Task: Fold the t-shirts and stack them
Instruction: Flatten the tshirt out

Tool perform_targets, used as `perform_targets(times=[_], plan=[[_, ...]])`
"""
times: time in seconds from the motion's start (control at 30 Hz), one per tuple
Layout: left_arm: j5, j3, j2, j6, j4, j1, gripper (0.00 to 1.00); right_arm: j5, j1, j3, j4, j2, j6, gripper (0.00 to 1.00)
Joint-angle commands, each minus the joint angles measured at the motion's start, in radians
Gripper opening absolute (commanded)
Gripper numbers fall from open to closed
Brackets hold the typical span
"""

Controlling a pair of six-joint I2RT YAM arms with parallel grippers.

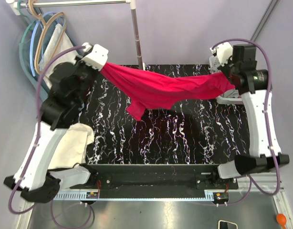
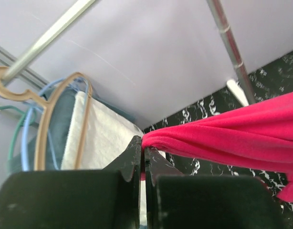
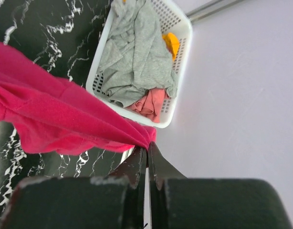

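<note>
We've got the red t-shirt (image 1: 170, 88) up in the air over the table (image 1: 184, 143), stretched between both arms and sagging in the middle, with one loose end hanging down. The left jaws are clenched on its left end and the right jaws are pinched tight on its right end. Both wrist views show the cloth bunched right at the tips. The white basket (image 3: 181, 67) sits at the table's far right. A grey garment (image 3: 137, 52) fills most of it, with a bit of orange cloth (image 3: 172, 44) and a salmon-pink piece (image 3: 149, 102) tucked in. A cream garment (image 1: 77, 140) lies at the table's left edge.
</note>
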Motion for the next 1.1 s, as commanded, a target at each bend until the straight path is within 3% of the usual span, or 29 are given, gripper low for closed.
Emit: perform_targets(times=[0.0,0.17,0.37,0.6,0.73,0.87,1.0,1.07], plan=[[0.091,0.037,-0.112,0.005,-0.021,-0.008,0.0,-0.082,-0.005,0.008,-0.067,-0.133,-0.029,0.0],[0.183,0.04,-0.216,-0.037,-0.061,-0.002,0.0,-0.107,-0.005,0.036,-0.093,-0.224,-0.046,0.0],[0.2,0.0,-0.23,-0.038,-0.07,0.004,0.0,-0.096,-0.003,0.076,-0.107,-0.233,-0.047,0.0],[0.158,-0.164,-0.126,0.036,0.113,0.004,0.0,-0.096,-0.003,-0.1,0.042,-0.152,-0.037,0.0],[0.157,-0.292,-0.022,0.041,0.233,0.006,0.0,-0.106,-0.003,-0.229,0.2,-0.028,-0.02,0.0],[0.157,-0.331,0.122,0.028,0.33,0.004,0.0,-0.089,-0.003,-0.245,0.303,0.127,0.018,0.02],[0.153,-0.304,0.289,0.01,0.376,0.004,0.0,-0.124,-0.002,-0.19,0.312,0.268,0.075,0.73],[0.157,-0.301,0.335,0.004,0.393,0.006,0.0,-0.165,0.009,-0.199,0.311,0.274,0.097,0.91]])
